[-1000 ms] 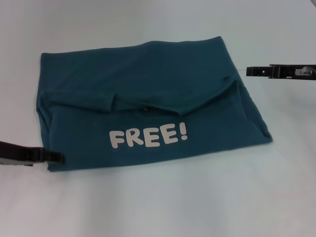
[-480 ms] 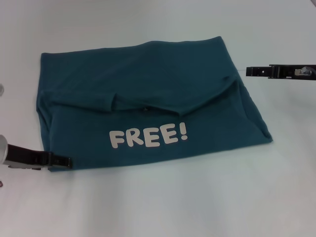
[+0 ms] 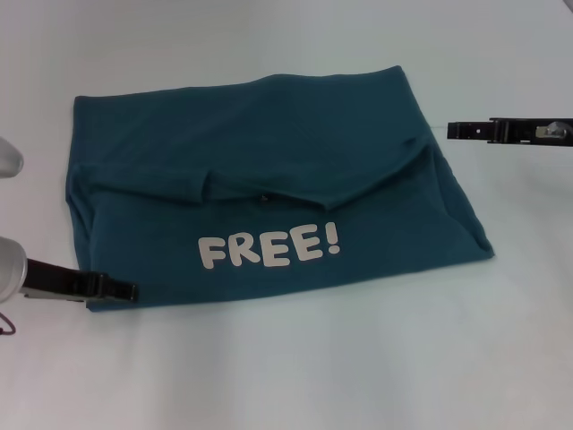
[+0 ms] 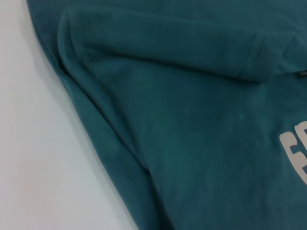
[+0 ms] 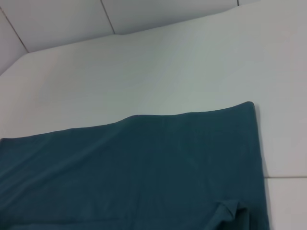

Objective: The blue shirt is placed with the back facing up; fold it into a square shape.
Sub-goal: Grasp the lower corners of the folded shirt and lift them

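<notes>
The blue shirt (image 3: 269, 152) lies on the white table, its lower part folded up so that the pale letters "FREE!" (image 3: 269, 249) face up. A sleeve edge and a V-shaped fold cross its middle. My left gripper (image 3: 128, 292) reaches in from the left, low on the table, with its tip at the shirt's near left corner. The left wrist view is filled with the shirt (image 4: 192, 134), its folded edge and part of a letter. My right gripper (image 3: 453, 130) hovers just off the shirt's right edge, apart from the cloth. In the right wrist view the shirt's far corner (image 5: 144, 163) shows.
The white table (image 3: 313, 376) stretches around the shirt on all sides. Its far edge (image 5: 129, 32) and the wall behind it appear in the right wrist view. Part of my left arm's white casing (image 3: 9, 264) sits at the picture's left border.
My left gripper has slid to the right along the table, up to the shirt's near left corner. More of the left arm's white casing shows. The right gripper and the shirt have stayed put.
</notes>
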